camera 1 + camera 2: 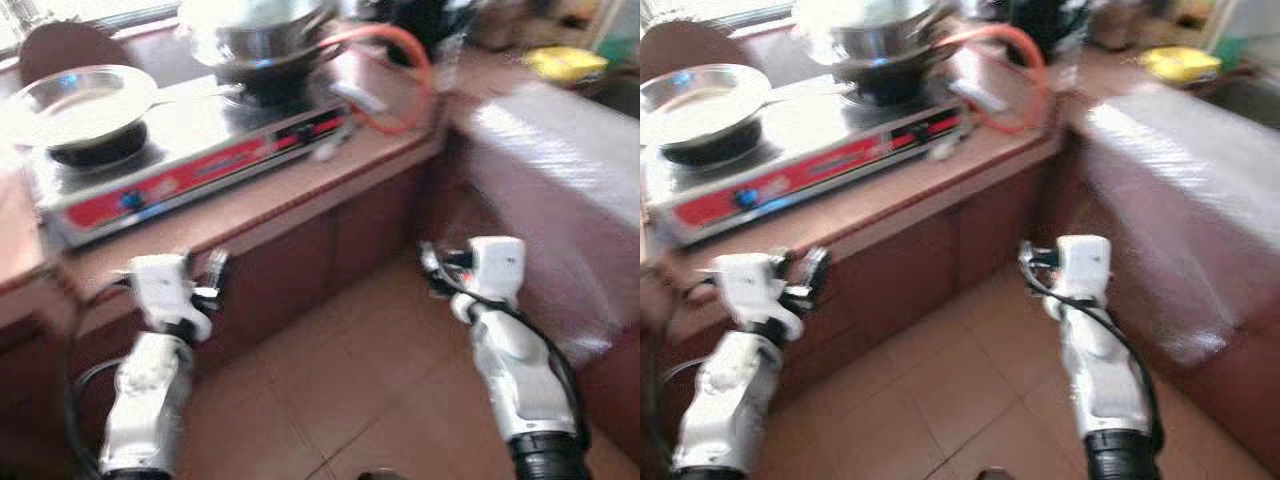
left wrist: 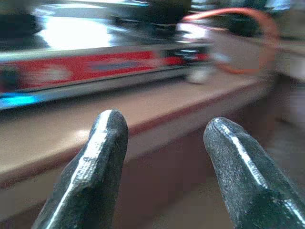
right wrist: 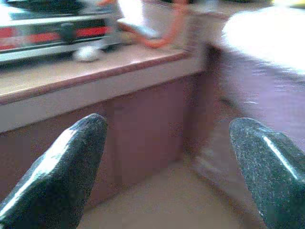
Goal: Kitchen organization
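A steel two-burner gas stove point(image 1: 190, 160) with a red front panel stands on the brown counter point(image 1: 260, 215). A shallow steel pan point(image 1: 75, 100) rests on its left burner and a shiny steel pot on its right one. An orange gas hose point(image 1: 405, 70) loops off the stove's right end. My left gripper point(image 2: 164, 138) hangs open in front of the counter edge, with nothing between its fingers. My right gripper point(image 3: 167, 143) is open too, low before the cabinet doors point(image 3: 143, 129). The picture is blurred.
The counter turns a corner at the right, where a shiny plastic-wrapped surface point(image 1: 570, 140) runs toward me. A yellow object point(image 1: 565, 62) lies at the back right. Brown floor tiles point(image 1: 350, 380) spread between the cabinets below my arms.
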### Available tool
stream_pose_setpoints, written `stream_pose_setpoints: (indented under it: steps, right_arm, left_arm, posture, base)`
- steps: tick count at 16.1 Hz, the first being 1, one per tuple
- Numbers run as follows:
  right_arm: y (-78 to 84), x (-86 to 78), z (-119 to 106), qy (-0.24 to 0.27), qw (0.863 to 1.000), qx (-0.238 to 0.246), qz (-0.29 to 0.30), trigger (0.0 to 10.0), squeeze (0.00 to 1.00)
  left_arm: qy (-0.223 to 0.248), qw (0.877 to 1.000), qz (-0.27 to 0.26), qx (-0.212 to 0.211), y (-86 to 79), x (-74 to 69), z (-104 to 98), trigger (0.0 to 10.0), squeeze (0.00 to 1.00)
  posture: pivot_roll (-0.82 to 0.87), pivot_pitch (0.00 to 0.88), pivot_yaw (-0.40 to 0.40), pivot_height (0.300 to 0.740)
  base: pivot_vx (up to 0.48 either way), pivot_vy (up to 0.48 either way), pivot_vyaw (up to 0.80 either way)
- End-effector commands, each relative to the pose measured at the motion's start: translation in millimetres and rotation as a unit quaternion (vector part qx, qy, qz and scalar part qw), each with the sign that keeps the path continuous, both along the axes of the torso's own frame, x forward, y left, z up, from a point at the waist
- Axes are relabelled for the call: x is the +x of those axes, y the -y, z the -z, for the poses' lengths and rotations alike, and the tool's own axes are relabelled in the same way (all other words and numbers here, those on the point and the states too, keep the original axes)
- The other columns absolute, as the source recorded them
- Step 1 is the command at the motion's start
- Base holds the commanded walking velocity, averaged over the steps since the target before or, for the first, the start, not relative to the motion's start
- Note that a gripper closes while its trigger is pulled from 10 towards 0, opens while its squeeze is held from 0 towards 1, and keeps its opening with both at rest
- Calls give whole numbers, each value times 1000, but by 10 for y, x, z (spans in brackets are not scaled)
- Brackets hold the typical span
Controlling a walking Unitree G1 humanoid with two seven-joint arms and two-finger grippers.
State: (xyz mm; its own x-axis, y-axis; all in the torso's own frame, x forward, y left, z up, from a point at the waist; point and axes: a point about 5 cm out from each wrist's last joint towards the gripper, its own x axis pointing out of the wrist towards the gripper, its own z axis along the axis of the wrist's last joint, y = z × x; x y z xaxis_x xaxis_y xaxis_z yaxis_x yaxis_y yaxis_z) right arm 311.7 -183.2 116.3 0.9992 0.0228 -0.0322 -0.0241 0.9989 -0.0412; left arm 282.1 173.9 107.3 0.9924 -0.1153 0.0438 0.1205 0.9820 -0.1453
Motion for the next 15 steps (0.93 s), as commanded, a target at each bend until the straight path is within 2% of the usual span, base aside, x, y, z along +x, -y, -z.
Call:
stream_pose_setpoints:
  steps: [1, 3, 4, 15]
  right_arm:
    - [-60, 6, -44, 9, 1000, 4, -7, 10000, 0]
    - [-61, 2, -43, 10, 1000, 1, -7, 10000, 0]
    - [-60, -1, -42, 9, 1000, 0, -8, 10000, 0]
    - [22, -58, -42, 12, 1000, -12, -6, 10000, 0]
  left_arm:
    - [-2, 1000, -4, 4, -64, -22, 6, 10000, 0]
    - [-3, 1000, -2, 19, -58, -27, 16, 10000, 0]
    - [-1, 999, -30, 17, -88, -29, 22, 10000, 0]
    - [3, 1000, 2, 11, -113, -3, -13, 10000, 0]
  posture:
    - [-146, 92, 41, 740]
    - [-151, 90, 41, 740]
    - [-151, 90, 41, 740]
    - [-151, 94, 52, 740]
  base:
    - [0, 0, -800]
    - [0, 0, -800]
    - [0, 0, -800]
    - [0, 0, -800]
